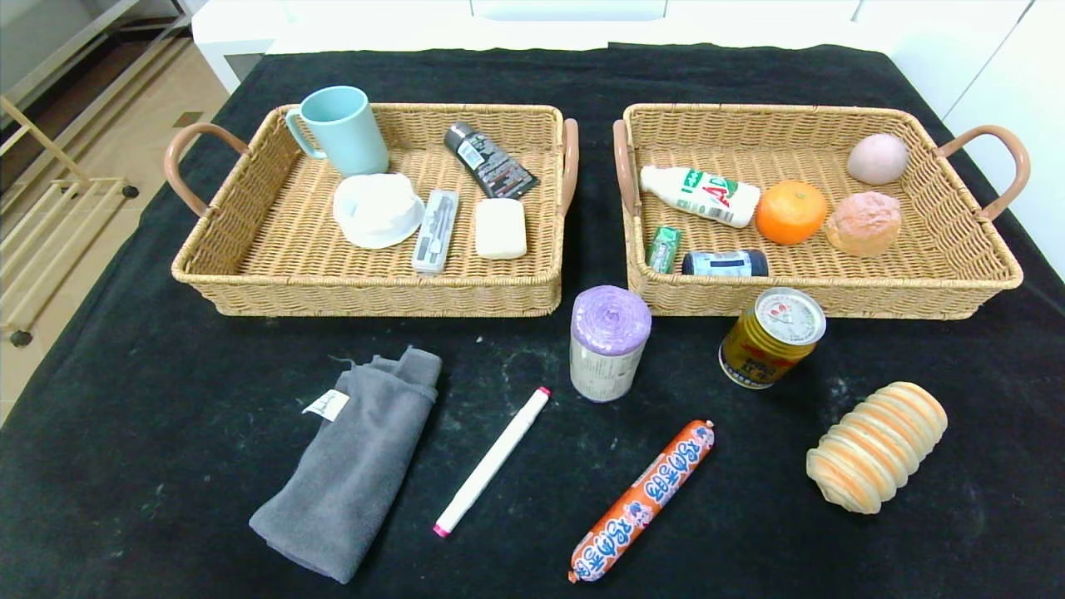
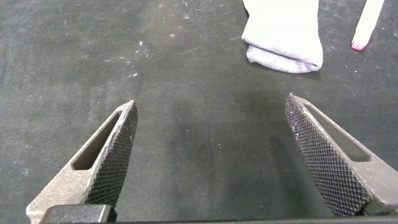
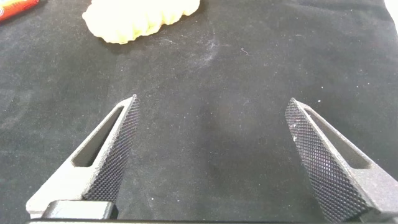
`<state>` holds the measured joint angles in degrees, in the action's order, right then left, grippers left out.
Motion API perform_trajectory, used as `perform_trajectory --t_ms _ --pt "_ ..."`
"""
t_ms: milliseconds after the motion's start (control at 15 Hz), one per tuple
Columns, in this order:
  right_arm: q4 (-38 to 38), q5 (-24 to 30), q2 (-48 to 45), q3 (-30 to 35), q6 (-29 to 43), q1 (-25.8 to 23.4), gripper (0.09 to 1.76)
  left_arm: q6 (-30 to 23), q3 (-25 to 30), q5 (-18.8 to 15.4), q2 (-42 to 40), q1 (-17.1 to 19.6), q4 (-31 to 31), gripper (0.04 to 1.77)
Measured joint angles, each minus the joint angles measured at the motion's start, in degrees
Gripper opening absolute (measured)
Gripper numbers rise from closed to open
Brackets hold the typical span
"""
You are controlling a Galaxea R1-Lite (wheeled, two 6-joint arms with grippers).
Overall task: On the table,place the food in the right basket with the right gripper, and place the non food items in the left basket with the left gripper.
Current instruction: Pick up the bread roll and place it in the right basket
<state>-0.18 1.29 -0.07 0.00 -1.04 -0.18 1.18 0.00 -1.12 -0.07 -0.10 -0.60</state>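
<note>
Six loose things lie on the tabletop [image 1: 125,466] in front of the baskets, both end effectors spread wide and empty.

Left end effector [image 2: 211,158] hovers near the soft grey towel [image 1: 354,470]: pinch a fold. Marker [image 1: 491,460] and sausage [image 1: 642,501] look slippery; grip mid-length. Purple-topped roll [image 1: 609,343] and can [image 1: 771,336] stand upright; take their sides. Right end effector [image 3: 211,158] is near the squashy bread roll [image 1: 878,445]: hold gently.

Staged test room, likely lab: table [image 1: 125,416] draped in black cloth, white furniture [image 1: 532,25] behind, tiled floor [image 1: 108,108], gold-coloured rack [image 1: 50,208] alongside.
</note>
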Motion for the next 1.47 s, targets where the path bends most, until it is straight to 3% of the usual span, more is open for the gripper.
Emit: perform_trajectory --t_ms 467,667,867,1200,1467 --pt "-0.7 -2.0 0.3 -2.4 4.3 0.2 1.71 2.1 -0.3 -1.3 0.0 0.0 -0.1 1.72" --pt "-0.8 0.0 4.7 -8.4 5.6 0.5 1.71 -1.5 -6.7 -8.2 2.6 0.0 0.0 1.72" --pt "-0.8 1.8 11.6 -13.5 5.1 1.3 1.71 -4.5 -13.4 -12.0 10.8 -1.5 -2.3 1.72" --pt "-0.8 4.1 25.3 -19.8 2.7 3.6 1.71 -5.0 -20.8 -14.0 28.3 -12.8 -7.6 1.72" --pt "-1.6 4.6 36.3 -26.0 2.3 9.4 1.71 -4.6 -26.9 -14.4 41.5 -23.3 -7.8 1.72"
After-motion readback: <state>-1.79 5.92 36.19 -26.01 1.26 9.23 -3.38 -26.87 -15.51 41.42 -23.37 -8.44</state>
